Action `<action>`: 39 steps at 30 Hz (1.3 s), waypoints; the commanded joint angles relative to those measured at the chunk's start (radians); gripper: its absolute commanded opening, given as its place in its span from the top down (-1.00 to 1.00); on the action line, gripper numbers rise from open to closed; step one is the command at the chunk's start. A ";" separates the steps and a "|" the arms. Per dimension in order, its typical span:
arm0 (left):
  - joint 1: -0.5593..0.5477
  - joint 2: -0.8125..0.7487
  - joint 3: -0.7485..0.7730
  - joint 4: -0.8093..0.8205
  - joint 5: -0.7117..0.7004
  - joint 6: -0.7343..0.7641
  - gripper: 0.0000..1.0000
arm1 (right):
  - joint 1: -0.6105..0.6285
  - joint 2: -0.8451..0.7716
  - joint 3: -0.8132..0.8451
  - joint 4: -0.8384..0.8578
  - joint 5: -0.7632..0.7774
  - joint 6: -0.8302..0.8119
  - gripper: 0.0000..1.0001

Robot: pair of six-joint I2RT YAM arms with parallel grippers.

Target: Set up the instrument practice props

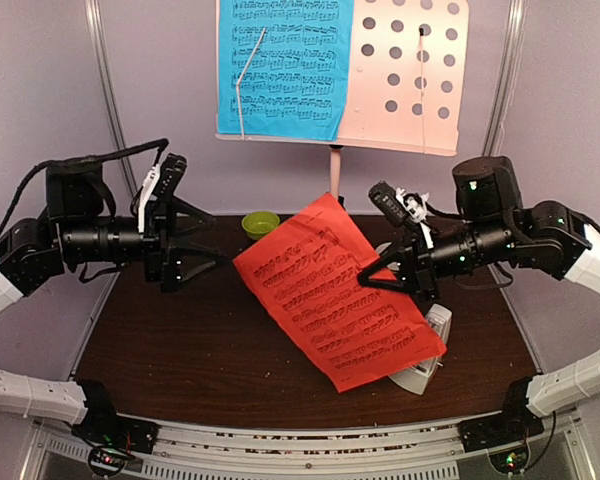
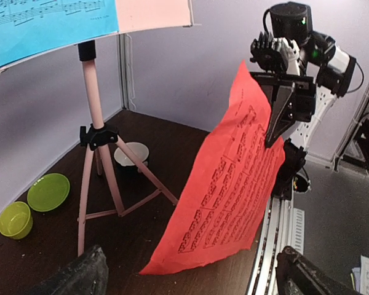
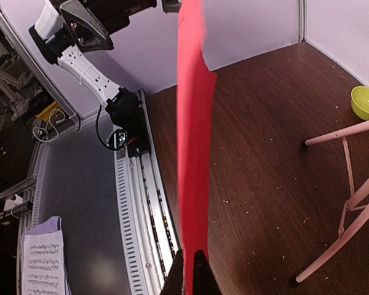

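The pale pink music stand stands at the back, with the blue sheet on the left half of its perforated desk. My right gripper is shut on one edge of the red sheet and holds it tilted in the air above the table. The right wrist view shows that sheet edge-on between my shut fingers. The cream metronome stands at the right, mostly hidden behind the red sheet. My left gripper is open and empty, left of the red sheet.
A green bowl, a green plate and a white-and-dark bowl sit by the stand's tripod legs. The green bowl also shows in the top view. A white music sheet lies off the table.
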 commanded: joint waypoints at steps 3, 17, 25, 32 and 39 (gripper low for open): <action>-0.053 0.124 0.147 -0.220 -0.004 0.243 -0.96 | 0.050 0.064 0.097 -0.198 0.058 -0.152 1.00; -0.173 0.387 0.346 -0.219 0.124 0.337 -0.61 | 0.109 0.188 0.230 -0.266 0.083 -0.229 1.00; -0.188 0.420 0.385 -0.175 0.149 0.303 1.00 | 0.109 0.176 0.205 -0.156 0.099 -0.209 0.94; -0.086 0.272 0.270 0.018 0.281 0.146 1.00 | 0.049 -0.103 -0.110 0.199 0.119 0.013 -0.97; -0.036 0.218 0.254 0.133 0.376 0.046 1.00 | 0.003 -0.302 -0.316 0.367 0.161 0.104 -0.92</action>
